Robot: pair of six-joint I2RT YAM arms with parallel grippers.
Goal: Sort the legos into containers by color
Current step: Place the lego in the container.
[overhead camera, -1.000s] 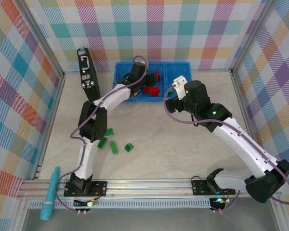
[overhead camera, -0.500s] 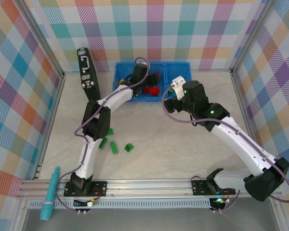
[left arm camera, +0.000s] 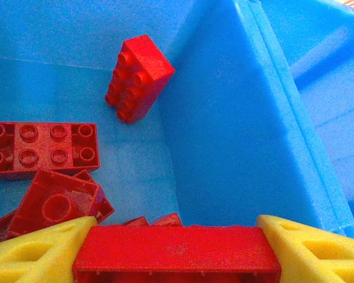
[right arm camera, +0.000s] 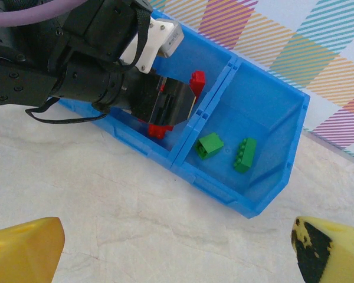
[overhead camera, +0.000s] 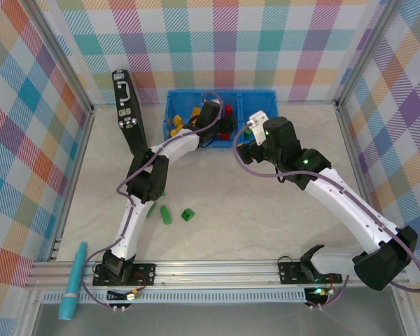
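A few green legos (overhead camera: 166, 214) lie loose on the bench, left of centre, just beside the left arm's elbow. Farther in, the right gripper (right arm camera: 177, 250) hangs over bare bench just short of the bin (right arm camera: 265, 188). Its fingers (right arm camera: 23, 250) are spread wide with nothing between them. The bin sits along the bench's far edge. The left gripper (left arm camera: 177, 250) is over the bin's middle compartment. Its fingers (left arm camera: 310, 250) press on the two ends of a red brick (left arm camera: 177, 259), which spans the whole gap between them, clear of the floor. Beneath it, more red legos (left arm camera: 42, 147) lie on the compartment floor, one of them tilted near the far wall. Two green bricks (right arm camera: 209, 145) rest in the right compartment, and yellow and orange legos (overhead camera: 175, 126) in the left one. A black case (overhead camera: 126, 105) stands by the bench's far left corner.
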